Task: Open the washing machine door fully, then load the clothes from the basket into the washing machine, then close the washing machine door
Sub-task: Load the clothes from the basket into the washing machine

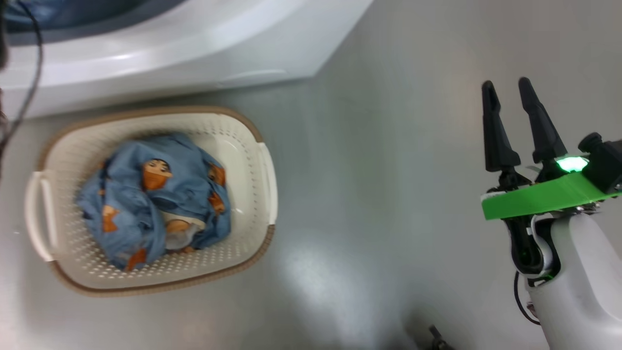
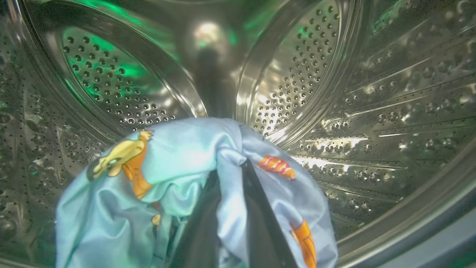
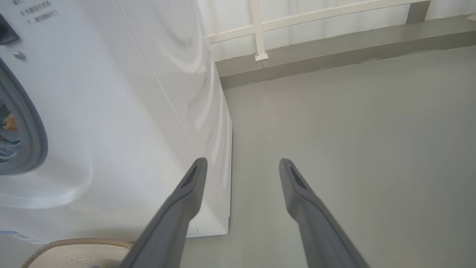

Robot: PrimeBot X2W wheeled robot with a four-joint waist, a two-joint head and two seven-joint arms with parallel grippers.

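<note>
**One garment (image 2: 178,163) in the drum (image 2: 372,93), more clothes (image 1: 150,199) waiting in the basket (image 1: 262,160)**

Head view: the basket sits on the grey floor (image 1: 388,194) just in front of the washing machine (image 1: 194,48). A crumpled heap of blue printed clothes lies inside it. The right gripper (image 1: 506,83) hovers well apart to the right, fingers spread and holding nothing.

Left wrist view: the left gripper (image 2: 228,175) is inside the steel drum. Its fingers are almost together, pinching a fold of the blue garment, which drapes over both of them. Whether the cloth already rests on the drum wall I cannot tell.

Right wrist view: the right gripper's fingers stand wide, with bare floor between them, beside the machine's front corner. The basket rim shows at the bottom left. A bit of blue cloth shows past the grey door seal (image 3: 33,141).

The cloth looks light, limp and rather slippery. It should fall when let go, though a fold may cling to a finger. For the heap in the basket, a raised fold near the top looks the best hold, taken deep enough to catch several layers. The basket looks light and may lift along with the clothes.
</note>
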